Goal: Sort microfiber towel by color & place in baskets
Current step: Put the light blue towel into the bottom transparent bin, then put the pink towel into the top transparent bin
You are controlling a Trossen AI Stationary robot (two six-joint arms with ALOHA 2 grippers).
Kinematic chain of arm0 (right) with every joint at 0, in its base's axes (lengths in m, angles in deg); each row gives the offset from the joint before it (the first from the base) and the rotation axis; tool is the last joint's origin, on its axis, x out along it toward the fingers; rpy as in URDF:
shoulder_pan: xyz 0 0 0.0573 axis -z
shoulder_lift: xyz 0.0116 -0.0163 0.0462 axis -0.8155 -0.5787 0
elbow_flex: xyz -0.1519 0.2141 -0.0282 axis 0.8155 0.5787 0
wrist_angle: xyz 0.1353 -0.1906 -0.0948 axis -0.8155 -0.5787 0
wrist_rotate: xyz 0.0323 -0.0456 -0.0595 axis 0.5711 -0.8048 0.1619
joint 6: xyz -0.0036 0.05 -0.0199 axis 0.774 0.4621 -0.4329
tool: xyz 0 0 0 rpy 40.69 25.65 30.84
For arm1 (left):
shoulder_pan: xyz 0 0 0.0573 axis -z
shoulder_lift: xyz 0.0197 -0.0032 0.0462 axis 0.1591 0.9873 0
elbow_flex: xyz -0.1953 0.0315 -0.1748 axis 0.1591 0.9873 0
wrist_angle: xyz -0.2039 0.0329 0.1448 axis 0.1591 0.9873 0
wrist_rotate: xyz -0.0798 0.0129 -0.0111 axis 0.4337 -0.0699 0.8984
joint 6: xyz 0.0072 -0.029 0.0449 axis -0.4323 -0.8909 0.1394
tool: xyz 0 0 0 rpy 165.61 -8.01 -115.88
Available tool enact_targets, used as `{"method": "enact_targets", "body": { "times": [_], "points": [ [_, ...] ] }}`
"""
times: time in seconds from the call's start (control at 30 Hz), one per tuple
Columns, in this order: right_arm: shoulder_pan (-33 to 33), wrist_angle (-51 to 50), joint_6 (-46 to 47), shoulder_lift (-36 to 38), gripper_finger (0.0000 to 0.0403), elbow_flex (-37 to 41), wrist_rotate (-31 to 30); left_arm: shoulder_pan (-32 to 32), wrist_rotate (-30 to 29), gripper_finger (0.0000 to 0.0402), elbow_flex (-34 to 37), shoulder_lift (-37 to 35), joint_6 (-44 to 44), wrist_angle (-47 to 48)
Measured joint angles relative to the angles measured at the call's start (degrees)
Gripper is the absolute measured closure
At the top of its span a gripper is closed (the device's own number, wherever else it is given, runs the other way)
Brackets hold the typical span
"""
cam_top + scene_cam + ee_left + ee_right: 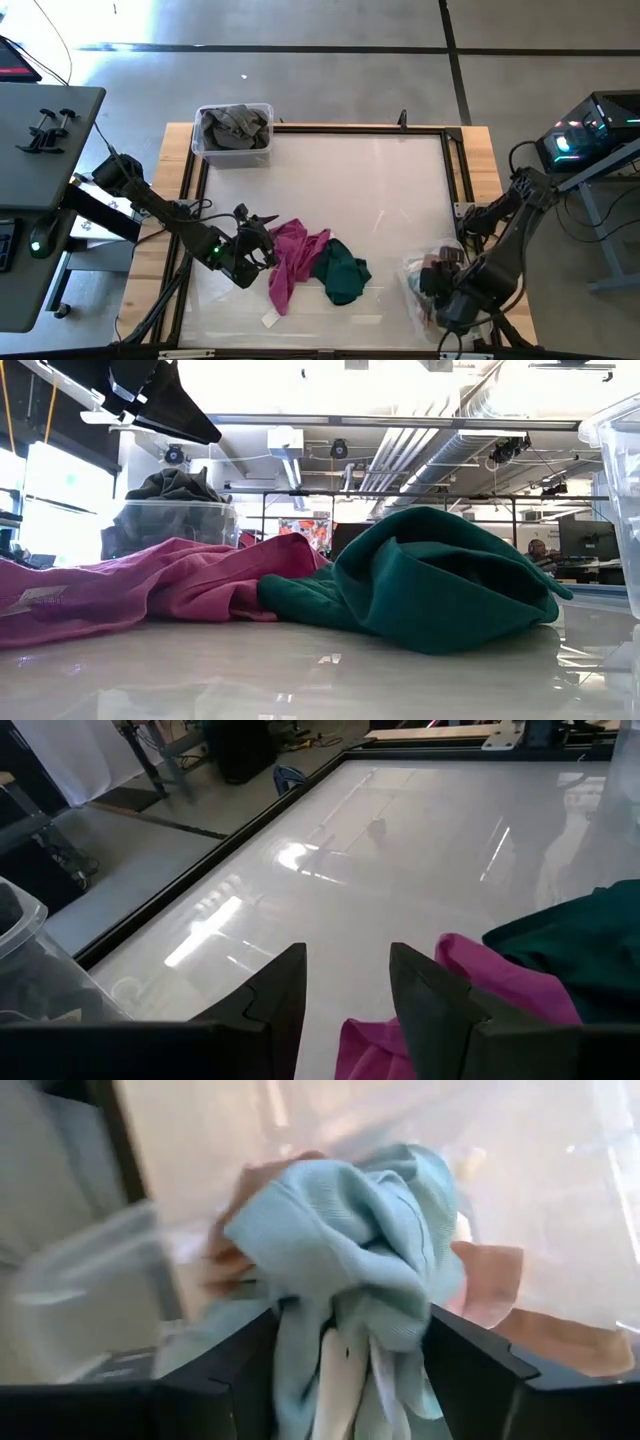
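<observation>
two towels lie loose near the middle of the tabletop, toward its front edge: a pink towel and a dark green towel, touching and partly overlapped where they meet. low view shows both as soft heaps with thick rolled folds, the green one humped higher.

small squarish basket sits at the far left corner, already holding grey towels. the second basket is at the right front under the right arm, with pale cloth in it; its outline is hard to read.

left tool is just beside the pink towel's left edge, well above the tabletop. wrist view shows its two fingers parted, nothing between them, pink fabric lying right at the tips.

right tool is over the right basket, part open around a light blue towel that bunches up between the fingers and hangs limp.

handling, as judged: microfiber is light, floppy, compressible, not fragile, not slippery. a flat layer gives little to pinch, so a raised fold or ridge is the better hold. the pink towel's near edge has a hump close to the left tool. risk: the overlap could drag the green towel along; take hold away from the seam.
</observation>
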Motion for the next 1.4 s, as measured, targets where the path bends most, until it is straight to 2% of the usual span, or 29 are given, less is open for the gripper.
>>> {"method": "enact_targets", "body": {
  "times": [0.27, 0.43, 0.77, 0.9, 1.03, 1.23, 1.4],
  "points": [
    [0.0, -2.3, 1.2, 0.0, 0.0187, -8.5, 0.1, 0.0, 0.0, 0.0271, 0.0, 0.0, 0.0, 0.0],
    [0.0, -3.6, 0.9, 0.1, 0.0195, -9.3, -0.7, 0.0, 0.0, 0.0271, 0.0, 0.0, 0.0, 0.0],
    [0.4, -3.9, -2.8, 0.1, 0.0288, -9.3, -0.8, 0.0, 0.0, 0.0271, 0.0, 0.0, 0.0, 0.0],
    [0.3, -6.3, -3.7, 0.1, 0.0307, -9.3, -8.7, 0.0, 0.0, 0.0271, 0.0, 0.0, 0.0, 0.0],
    [1.3, -8.5, -4.4, 0.1, 0.0303, -9.3, -16.9, 0.0, 0.0, 0.0271, 0.0, 0.0, 0.0, 0.0],
    [4.0, -7.0, -13.5, 0.3, 0.0256, -9.3, -32.8, -0.2, 0.0, 0.0271, 0.0, 0.0, 0.0, 0.0],
    [9.0, -2.7, -19.2, 0.4, 0.0199, -8.2, -37.7, -0.3, 0.0, 0.0271, 0.0, 0.0, 0.0, 0.0]
  ]
}}
